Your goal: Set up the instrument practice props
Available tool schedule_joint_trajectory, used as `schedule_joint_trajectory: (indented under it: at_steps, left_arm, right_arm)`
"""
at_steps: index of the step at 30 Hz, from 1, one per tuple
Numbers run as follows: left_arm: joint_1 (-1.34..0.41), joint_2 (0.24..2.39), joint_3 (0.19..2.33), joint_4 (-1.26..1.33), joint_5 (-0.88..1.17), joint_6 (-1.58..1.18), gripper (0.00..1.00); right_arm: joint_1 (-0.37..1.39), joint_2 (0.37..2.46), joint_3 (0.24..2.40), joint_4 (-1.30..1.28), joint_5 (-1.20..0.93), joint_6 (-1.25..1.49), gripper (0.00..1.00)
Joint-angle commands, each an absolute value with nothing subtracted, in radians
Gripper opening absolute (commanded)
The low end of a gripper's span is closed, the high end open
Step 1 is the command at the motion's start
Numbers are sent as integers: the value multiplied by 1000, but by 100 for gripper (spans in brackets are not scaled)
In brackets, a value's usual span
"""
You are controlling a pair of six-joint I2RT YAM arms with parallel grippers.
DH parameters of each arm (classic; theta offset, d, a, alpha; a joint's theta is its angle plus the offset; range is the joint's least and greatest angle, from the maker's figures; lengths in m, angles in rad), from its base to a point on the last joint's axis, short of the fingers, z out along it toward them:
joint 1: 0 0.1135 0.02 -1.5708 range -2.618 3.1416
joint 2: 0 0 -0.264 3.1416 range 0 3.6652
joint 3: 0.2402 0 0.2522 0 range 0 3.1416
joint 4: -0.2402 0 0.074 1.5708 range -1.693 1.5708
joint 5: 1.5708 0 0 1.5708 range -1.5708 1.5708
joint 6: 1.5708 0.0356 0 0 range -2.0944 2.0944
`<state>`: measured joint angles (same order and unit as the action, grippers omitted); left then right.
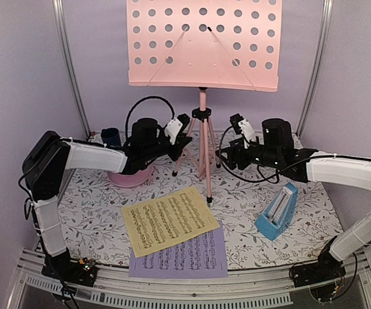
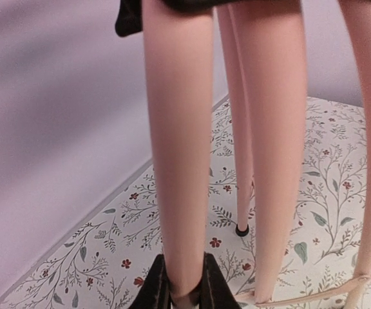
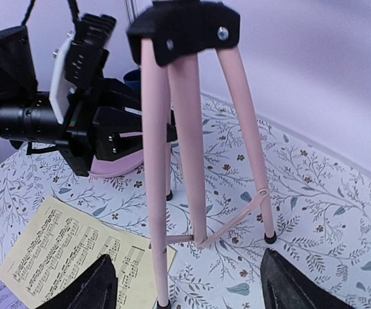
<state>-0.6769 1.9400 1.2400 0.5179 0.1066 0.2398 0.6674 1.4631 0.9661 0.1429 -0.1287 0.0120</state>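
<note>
The pink tripod music stand with a perforated desk [image 1: 201, 45] is found upright at 12 o'clock on the floral-patterned counter [image 1: 95, 212]. Its long axis is vertical and its legs are splayed between the two arms. The left arm's fingers [image 2: 154, 291] are seen pressed closed on either side of one slanted leg, at 9 o'clock from the stand's centre column. The right arm's fingers [image 3: 100, 286] are spread wide and nothing is held; the legs lie at 9 o'clock from them, near but apart. The left arm is the nearer of the two, being in contact.

The yellow sheet of printed music [image 1: 169, 222] is laid at 6 o'clock, overlapping the lavender sheet of printed music [image 1: 192, 261] beside the near edge. The small blue pyramid metronome [image 1: 277, 215] is placed at 4 o'clock, by the right forearm. Any shift of the stand is judged to depend on that single grip on a leg. With the broad desk carried well above it, tipping is to be guarded against.
</note>
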Motion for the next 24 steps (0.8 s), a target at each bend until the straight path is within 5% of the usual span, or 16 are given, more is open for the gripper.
schedule_joint_trajectory:
  at_steps: [1, 24]
  left_arm:
    - [-653, 1957, 1272, 550, 71, 285, 0]
    - [-650, 2028, 1327, 575, 151, 278, 0]
  right_arm:
    - [624, 1363, 934, 200, -163, -64, 81]
    - [476, 1796, 1238, 250, -379, -430, 74]
